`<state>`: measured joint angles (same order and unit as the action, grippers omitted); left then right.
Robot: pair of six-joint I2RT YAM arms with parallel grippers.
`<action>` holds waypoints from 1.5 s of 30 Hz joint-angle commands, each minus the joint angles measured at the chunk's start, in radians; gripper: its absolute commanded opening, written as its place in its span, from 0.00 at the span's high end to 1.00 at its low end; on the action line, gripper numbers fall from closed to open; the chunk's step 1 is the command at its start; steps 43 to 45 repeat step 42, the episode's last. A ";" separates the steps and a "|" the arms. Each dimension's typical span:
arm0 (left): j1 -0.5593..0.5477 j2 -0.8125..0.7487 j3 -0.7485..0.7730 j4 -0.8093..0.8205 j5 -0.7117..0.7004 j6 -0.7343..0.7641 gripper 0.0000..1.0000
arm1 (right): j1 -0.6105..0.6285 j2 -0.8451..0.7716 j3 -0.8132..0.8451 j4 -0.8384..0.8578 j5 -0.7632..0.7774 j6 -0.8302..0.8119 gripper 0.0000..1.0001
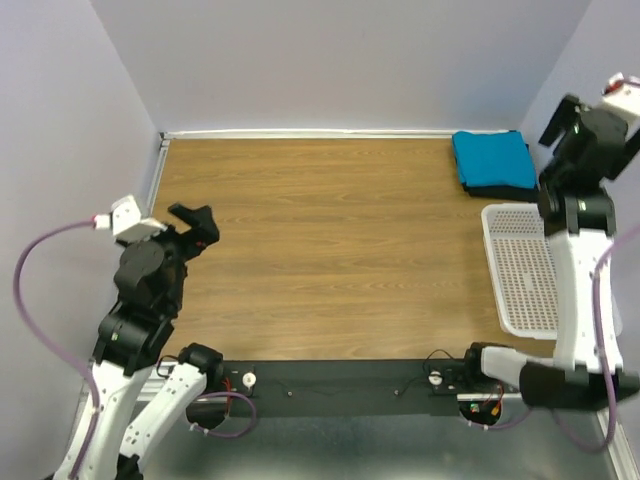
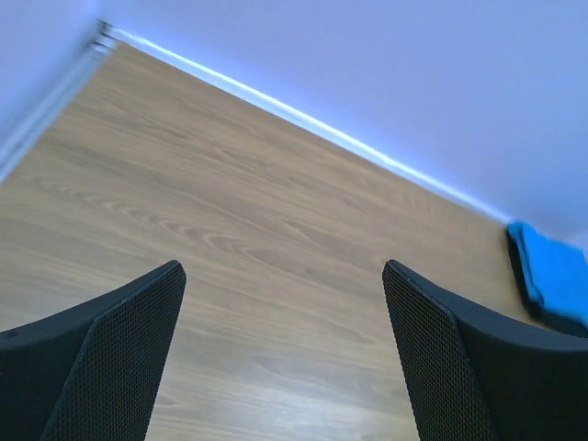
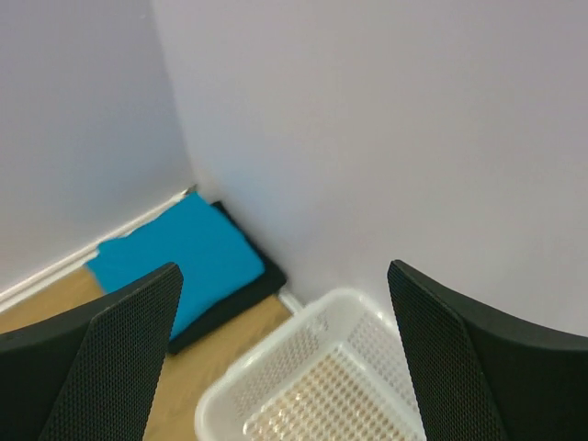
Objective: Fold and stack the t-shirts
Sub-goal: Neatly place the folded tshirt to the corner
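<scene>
Right wrist, teal t-shirt (image 3: pixel 179 253) atop black t-shirt (image 3: pixel 234 299), beyond right tool (image 3: pixel 283 268)

I see a wood-grain tabletop (image 1: pixel 330 250), smooth with a soft sheen. The teal t-shirt (image 1: pixel 492 158) and the black t-shirt (image 1: pixel 500 191) look like soft matt cloth. The basket (image 1: pixel 520 280) is white perforated plastic, faintly glossy. My left gripper (image 2: pixel 285 276) has matt black fingers (image 2: pixel 119 358), finely dimpled.

Black t-shirt (image 3: pixel 234 310) mostly under the teal t-shirt (image 3: pixel 179 253), only edges visible.
</scene>
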<state>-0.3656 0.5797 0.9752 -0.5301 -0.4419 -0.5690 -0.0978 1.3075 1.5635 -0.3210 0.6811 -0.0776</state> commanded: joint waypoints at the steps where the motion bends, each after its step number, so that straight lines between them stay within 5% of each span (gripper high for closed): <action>1: 0.007 -0.110 -0.036 -0.106 -0.254 -0.075 0.03 | -0.002 -0.249 -0.193 -0.197 -0.188 0.212 0.00; 8: -0.021 -0.253 -0.017 -0.074 -0.362 0.010 0.03 | -0.002 -0.736 -0.432 -0.236 -0.409 0.257 0.00; 15: -0.042 -0.394 -0.119 0.007 -0.428 -0.006 0.02 | -0.002 -0.990 -0.577 -0.257 -0.544 0.305 0.00; 22: -0.044 -0.531 -0.233 0.122 -0.383 0.050 0.01 | -0.002 -1.036 -0.591 -0.323 -0.493 0.283 0.00; 45: -0.044 -0.475 -0.320 0.153 -0.322 0.031 0.01 | -0.002 -1.028 -0.576 -0.346 -0.480 0.282 0.00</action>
